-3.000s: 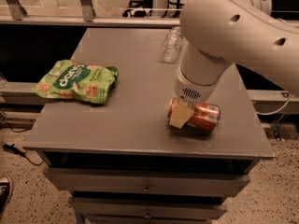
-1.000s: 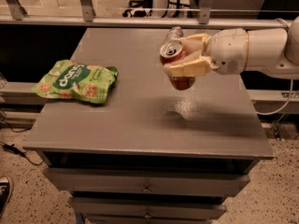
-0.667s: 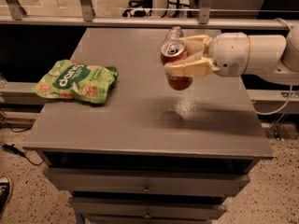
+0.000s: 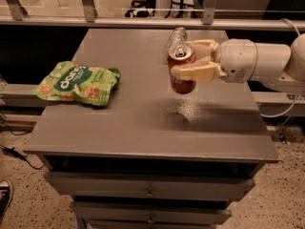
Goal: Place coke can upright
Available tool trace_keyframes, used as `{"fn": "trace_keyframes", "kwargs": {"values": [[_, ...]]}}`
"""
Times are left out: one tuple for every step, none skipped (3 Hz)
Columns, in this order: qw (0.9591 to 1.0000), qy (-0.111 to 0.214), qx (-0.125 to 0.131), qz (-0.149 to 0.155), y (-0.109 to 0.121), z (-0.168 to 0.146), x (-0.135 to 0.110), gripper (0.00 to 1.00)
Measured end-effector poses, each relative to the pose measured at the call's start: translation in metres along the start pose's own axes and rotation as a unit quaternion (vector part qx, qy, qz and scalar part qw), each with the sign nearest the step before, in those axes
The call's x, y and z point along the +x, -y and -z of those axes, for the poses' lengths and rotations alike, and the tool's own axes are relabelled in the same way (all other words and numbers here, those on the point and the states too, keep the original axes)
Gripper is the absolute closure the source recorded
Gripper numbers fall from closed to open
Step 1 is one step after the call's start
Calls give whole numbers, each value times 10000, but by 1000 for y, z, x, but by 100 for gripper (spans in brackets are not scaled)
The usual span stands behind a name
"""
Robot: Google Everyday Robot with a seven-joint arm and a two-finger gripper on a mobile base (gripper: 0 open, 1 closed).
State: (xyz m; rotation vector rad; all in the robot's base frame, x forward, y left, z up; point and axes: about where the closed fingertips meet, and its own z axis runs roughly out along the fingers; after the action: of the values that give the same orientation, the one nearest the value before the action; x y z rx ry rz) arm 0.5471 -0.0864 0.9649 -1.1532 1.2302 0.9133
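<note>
The coke can (image 4: 181, 68) is red with a silver top and pull tab. It is upright and held in the air above the grey table (image 4: 128, 123), over the middle right part. My gripper (image 4: 186, 61) comes in from the right on a white arm (image 4: 257, 63), and its cream fingers (image 4: 198, 72) are shut around the can's sides. The can's shadow lies on the table below it.
A green snack bag (image 4: 76, 83) lies at the table's left side. A clear plastic bottle (image 4: 175, 35) lies at the back, just behind the can. Drawers (image 4: 147, 192) are below the front edge. A metal rail runs behind the table.
The can lay on its side on the table under the gripper three seconds ago. It is now lifted and upright in the gripper. In the last second it has barely moved.
</note>
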Motion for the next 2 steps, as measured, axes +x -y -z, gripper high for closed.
{"fn": "trace_keyframes", "kwargs": {"values": [[9999, 56, -62, -146, -3, 4, 14, 100], [9990, 92, -148, -420, -7, 0, 33, 97]]}}
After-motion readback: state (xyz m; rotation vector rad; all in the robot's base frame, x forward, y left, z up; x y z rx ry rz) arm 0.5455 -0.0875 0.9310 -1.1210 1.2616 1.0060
